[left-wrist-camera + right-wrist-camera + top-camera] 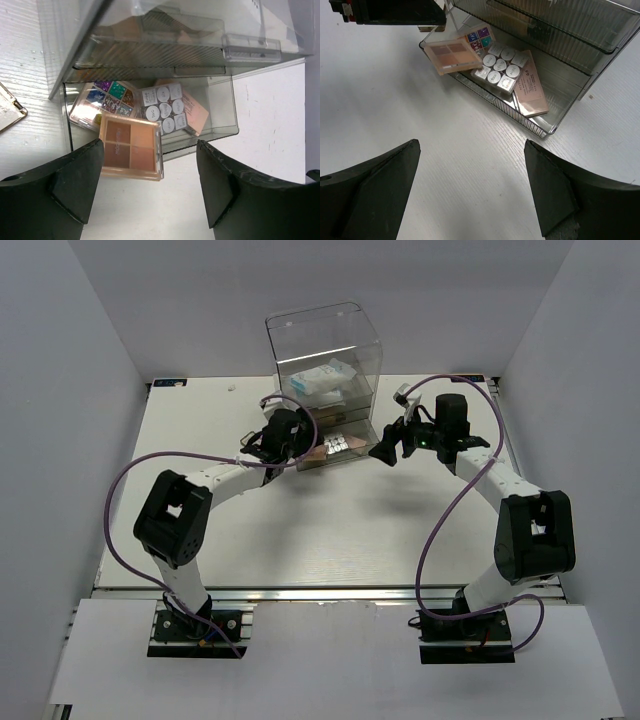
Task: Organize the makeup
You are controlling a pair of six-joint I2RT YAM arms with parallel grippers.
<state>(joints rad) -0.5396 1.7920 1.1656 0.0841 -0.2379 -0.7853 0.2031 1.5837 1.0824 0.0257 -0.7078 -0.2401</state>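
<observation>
The white desk (300, 540) carries a tall clear acrylic drawer box (320, 340) at 12 o'clock in the top view. Its clear bottom drawer (222, 117) is pulled out toward 6 o'clock.

The left hand (149, 150) hovers at the drawer's 9 o'clock side, black fingers spread wide and gripping nothing. The right hand (471, 150) hangs at the drawer's 3 o'clock side over bare desk, its fingers also spread and empty.

Inside the drawer, as the left wrist view shows it, a flat pink rectangular palette (199, 114) lies toward 3 o'clock, partly under the others. A peach four-pan palette in a clear case (131, 147) sits tilted across the drawer's front rim at 6 o'clock. One end juts out over the desk between the left fingers without touching them. A white-grid palette of round pans (165, 107) rests at the centre on the pink one. A multicoloured glitter palette (107, 97) lies at 10 o'clock, its near edge under the peach one.

A white-and-blue plastic packet (322, 377) sits in the box's upper part. A corner of a flat dark-edged case (10, 112) shows on the desk at 9 o'clock of the drawer.
</observation>
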